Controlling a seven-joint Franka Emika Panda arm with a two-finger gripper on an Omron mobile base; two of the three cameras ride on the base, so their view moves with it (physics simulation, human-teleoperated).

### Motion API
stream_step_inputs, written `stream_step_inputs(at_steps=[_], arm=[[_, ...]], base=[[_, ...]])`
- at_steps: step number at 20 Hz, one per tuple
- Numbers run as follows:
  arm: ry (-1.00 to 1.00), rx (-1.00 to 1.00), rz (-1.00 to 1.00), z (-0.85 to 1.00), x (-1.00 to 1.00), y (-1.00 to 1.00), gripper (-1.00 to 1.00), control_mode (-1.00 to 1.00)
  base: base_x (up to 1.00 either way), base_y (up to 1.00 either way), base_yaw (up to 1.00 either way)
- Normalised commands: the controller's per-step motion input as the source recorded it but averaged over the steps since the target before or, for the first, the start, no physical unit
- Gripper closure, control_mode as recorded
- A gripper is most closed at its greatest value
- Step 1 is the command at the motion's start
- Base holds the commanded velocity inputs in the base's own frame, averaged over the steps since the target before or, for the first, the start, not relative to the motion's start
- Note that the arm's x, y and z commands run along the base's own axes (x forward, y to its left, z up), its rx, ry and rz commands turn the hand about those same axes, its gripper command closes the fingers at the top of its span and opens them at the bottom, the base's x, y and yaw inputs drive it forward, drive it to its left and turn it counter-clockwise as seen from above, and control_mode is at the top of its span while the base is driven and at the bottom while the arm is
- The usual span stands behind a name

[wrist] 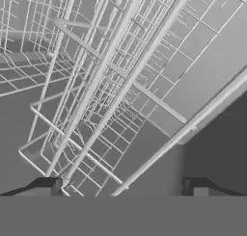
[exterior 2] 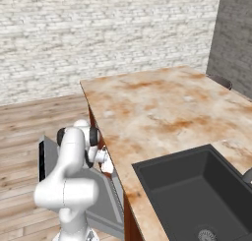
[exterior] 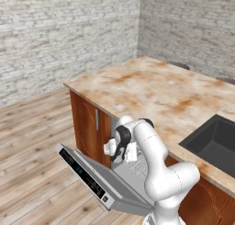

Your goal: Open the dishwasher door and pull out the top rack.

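Note:
The dishwasher door (exterior: 117, 185) hangs open, tilted down toward the floor, with its black control strip along the outer edge. The same door (exterior 2: 106, 198) appears behind the arm in the right base view. My gripper (exterior: 130, 153) reaches into the opening above the door, close to the pale wire top rack (exterior: 143, 168). In the hand view the top rack (wrist: 96, 85) is very near and its wires run diagonally. My gripper (wrist: 123, 188) is open, its left fingertip (wrist: 50, 187) right beside the rack's front wires, with several wires passing between the two tips.
Reddish-brown cabinet doors (exterior: 89, 125) stand left of the dishwasher under the marble counter (exterior: 151, 88). A dark sink (exterior 2: 197, 191) is set into the counter on the right. Wooden floor (exterior: 36, 173) spreads out in front of the door.

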Motion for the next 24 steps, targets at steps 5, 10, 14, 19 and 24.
stream_step_inputs(at_steps=[5, 10, 14, 19, 24], arm=[[-0.43, 0.07, 0.00, -0.05, 0.00, -0.36, -1.00, -1.00], [-0.41, 0.11, 0.00, -0.08, 0.00, -0.54, -1.00, -1.00], [-0.31, 0.15, 0.00, -0.36, 0.13, -0.42, -1.00, -1.00], [-0.05, 0.35, 0.00, -0.82, 0.20, -0.12, -1.00, -1.00], [0.13, 0.53, 0.00, -0.68, 0.04, -0.10, -1.00, -1.00]], base=[[0.00, 0.00, 0.00], [0.00, 0.00, 0.00], [0.00, 0.00, 0.00], [0.00, 0.00, 0.00], [0.00, 0.00, 0.00]])
